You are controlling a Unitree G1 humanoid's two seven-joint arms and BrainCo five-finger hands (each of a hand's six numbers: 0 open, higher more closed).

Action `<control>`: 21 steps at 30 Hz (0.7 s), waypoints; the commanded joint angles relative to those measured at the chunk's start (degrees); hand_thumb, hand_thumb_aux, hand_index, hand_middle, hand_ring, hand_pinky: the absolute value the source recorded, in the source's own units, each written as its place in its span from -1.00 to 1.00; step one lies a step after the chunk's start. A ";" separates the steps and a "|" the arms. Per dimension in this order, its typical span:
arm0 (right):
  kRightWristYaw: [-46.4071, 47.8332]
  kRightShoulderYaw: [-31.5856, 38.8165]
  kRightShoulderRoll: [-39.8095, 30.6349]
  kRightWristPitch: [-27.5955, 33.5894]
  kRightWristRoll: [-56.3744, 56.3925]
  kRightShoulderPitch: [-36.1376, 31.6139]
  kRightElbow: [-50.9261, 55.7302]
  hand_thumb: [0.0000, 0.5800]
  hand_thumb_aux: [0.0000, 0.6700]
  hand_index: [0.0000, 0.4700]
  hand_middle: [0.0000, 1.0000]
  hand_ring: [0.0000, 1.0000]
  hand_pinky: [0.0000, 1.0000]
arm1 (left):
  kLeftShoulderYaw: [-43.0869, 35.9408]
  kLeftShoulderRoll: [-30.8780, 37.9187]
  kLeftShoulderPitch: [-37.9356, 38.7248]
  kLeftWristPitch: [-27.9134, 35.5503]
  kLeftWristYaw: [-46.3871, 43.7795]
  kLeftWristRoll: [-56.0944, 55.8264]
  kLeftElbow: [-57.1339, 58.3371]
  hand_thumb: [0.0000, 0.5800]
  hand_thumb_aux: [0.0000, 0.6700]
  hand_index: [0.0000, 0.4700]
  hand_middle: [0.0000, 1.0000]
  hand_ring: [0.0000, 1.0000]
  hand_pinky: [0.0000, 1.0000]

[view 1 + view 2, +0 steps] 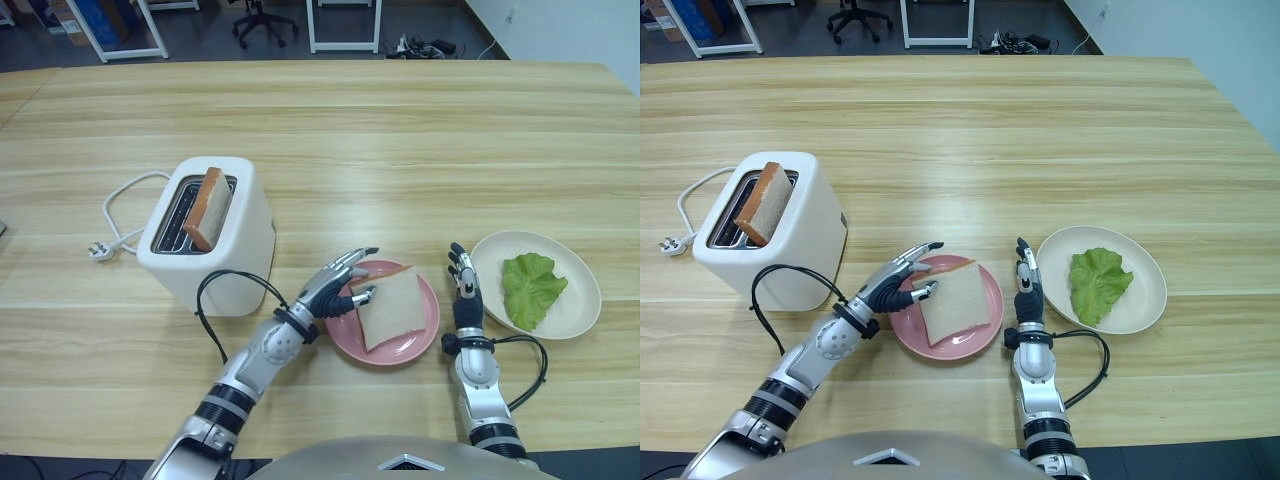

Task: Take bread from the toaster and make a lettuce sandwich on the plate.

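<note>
One slice [392,308] on plate [342,337], left hand [335,285] at it, grip unclear; right hand [465,287] released. Toaster slice [207,207], lettuce [530,288] left.

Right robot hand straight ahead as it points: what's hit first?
Likely nothing: the right robot hand points across bare table, just left of the cream plate, though that gap looks tight.

Left hand [335,285] covers the plate's [426,335] left rim and one corner of the bread [392,310] there, contact impossible to make out. Past that hand, the toaster [240,255] hides its slice's [210,205] lower half.
</note>
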 commanded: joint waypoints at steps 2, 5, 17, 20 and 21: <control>0.09 -0.19 0.01 1.19 0.41 0.79 -0.28 -1.00 -1.00 -1.00 -1.00 -1.00 -1.00 | 1.63 2.20 0.94 2.40 2.59 5.22 -3.37 -1.00 -1.00 -1.00 -1.00 -1.00 -1.00; 0.17 -0.21 -0.03 1.30 0.45 0.87 -0.42 -1.00 -1.00 -1.00 -1.00 -1.00 -1.00 | 2.76 2.76 0.88 3.01 8.14 10.94 -6.38 -1.00 -1.00 -1.00 -1.00 -1.00 -1.00; -4.23 -8.31 -13.57 -0.82 -20.27 1.71 -26.16 -1.00 -1.00 -1.00 -1.00 -1.00 -1.00 | 4.95 -3.99 7.55 -3.69 25.55 5.81 -10.82 -1.00 -1.00 -1.00 -1.00 -1.00 -1.00; -5.99 -15.45 -23.55 2.47 -28.24 -0.96 -26.73 -1.00 -1.00 -1.00 -1.00 -1.00 -1.00 | 4.98 -6.16 9.04 -5.02 24.64 0.52 -5.90 -1.00 -1.00 -1.00 -1.00 -1.00 -1.00; -7.16 -16.29 -27.32 3.72 -31.62 -2.05 -23.74 -1.00 -1.00 -1.00 -1.00 -1.00 -1.00 | 5.14 -6.49 9.11 -5.31 24.53 -0.03 -4.63 -1.00 -1.00 -1.00 -1.00 -1.00 -1.00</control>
